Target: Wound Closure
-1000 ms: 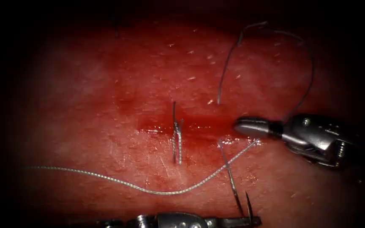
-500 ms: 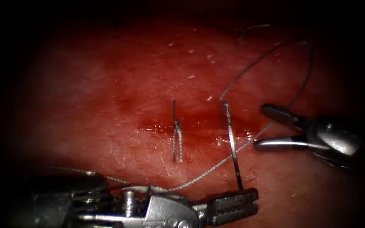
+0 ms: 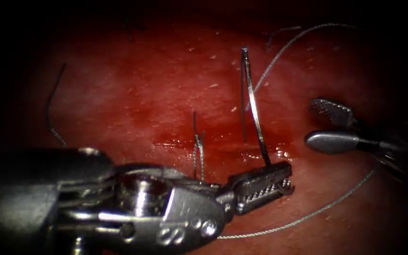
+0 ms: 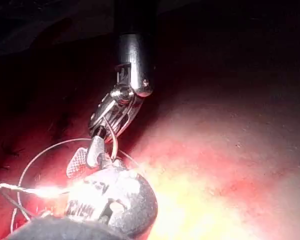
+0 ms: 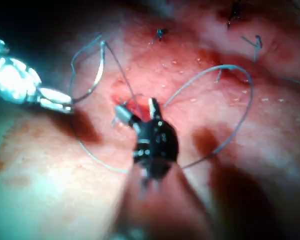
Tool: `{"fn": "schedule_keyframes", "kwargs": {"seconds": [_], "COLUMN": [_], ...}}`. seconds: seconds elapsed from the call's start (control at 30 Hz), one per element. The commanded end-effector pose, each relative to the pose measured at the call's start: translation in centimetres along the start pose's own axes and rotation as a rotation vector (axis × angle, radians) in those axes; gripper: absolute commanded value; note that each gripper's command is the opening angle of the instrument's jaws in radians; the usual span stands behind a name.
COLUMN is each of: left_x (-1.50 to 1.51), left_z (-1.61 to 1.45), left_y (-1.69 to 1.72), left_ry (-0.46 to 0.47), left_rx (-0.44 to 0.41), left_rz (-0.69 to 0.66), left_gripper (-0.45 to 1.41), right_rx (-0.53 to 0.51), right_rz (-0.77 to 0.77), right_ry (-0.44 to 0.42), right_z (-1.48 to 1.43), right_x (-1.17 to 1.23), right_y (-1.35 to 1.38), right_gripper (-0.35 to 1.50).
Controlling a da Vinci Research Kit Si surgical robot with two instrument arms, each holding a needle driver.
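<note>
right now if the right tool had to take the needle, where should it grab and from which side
Probably the bare mid-curve of the needle, approached from the right. The left gripper clamps its lower end, the needle stands upright clear of the tissue, and the right gripper waits open beside it.

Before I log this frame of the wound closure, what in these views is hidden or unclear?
- Needle: the end gripped by the left end effector sits inside its shut jaws in the endoscope view; exact grasp spot unclear.
- Thread: its run toward the open right end effector fades into the dark edge.
- Cut: red fluid blurs its edges.
</note>
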Motion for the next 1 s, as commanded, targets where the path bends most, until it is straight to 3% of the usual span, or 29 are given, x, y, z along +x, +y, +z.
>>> {"fn": "schedule_keyframes", "kwargs": {"seconds": [0.03, 0.3, 0.43, 0.53, 1.0], "left_x": [0.01, -0.18, -0.32, -0.36, -0.26], "left_z": [0.07, 0.17, 0.21, 0.2, 0.17], "left_y": [0.04, 0.46, 0.51, 0.51, 0.51], "left_ry": [0.002, 0.015, 0.014, 0.016, 0.03], "left_rx": [-0.001, -0.025, -0.035, -0.036, -0.041], "left_rz": [0.009, 0.07, 0.086, 0.093, 0.113], "left_gripper": [-0.45, -0.45, -0.45, -0.45, -0.45], "right_rx": [0.019, 0.102, 0.141, 0.166, 0.104], "right_rz": [0.032, 0.217, 0.253, 0.259, 0.261], "right_ry": [-0.006, -0.054, -0.1, -0.132, -0.168], "right_z": [0.09, 0.35, 0.5, 0.59, 0.67], "right_x": [-0.04, -0.07, -0.07, -0.06, -0.03], "right_y": [-0.05, -0.16, -0.18, -0.18, -0.11], "right_gripper": [0.99, 1.29, 1.29, 1.08, 1.13]}}
